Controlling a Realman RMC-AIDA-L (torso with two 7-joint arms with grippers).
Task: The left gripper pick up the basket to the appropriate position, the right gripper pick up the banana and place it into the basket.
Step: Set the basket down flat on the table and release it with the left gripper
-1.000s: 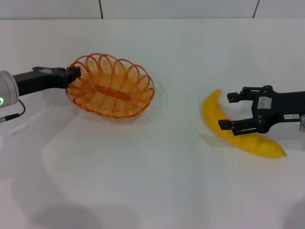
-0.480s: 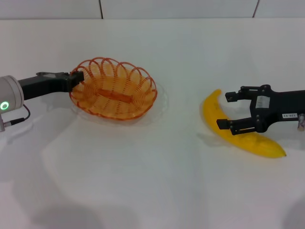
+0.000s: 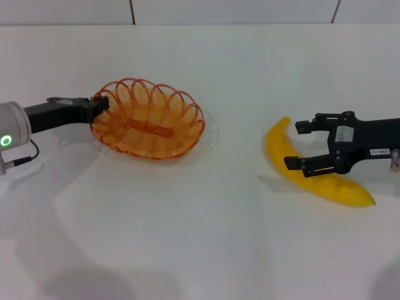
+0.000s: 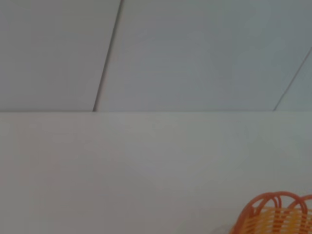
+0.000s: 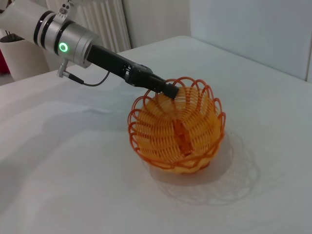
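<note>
The orange wire basket (image 3: 148, 119) is at the left of the white table, tilted and held slightly above its own shadow. My left gripper (image 3: 99, 103), on the arm with the silver-white cylinder and a green light, is shut on the basket's left rim. The right wrist view also shows that gripper (image 5: 168, 90) and the basket (image 5: 178, 129). A bit of the rim shows in the left wrist view (image 4: 275, 214). The yellow banana (image 3: 277, 142) lies on the table at the right. My right gripper (image 3: 295, 145), black with a white label, is open, one finger over the banana and the other beyond its far side.
The white table (image 3: 206, 219) spreads between basket and banana. A tiled wall runs along its far edge (image 3: 200, 12). A thin cable hangs from the left arm (image 3: 22, 153).
The left gripper has carried the basket a little to the right and lower, with less tilt. The right gripper has edged slightly left over the banana.
</note>
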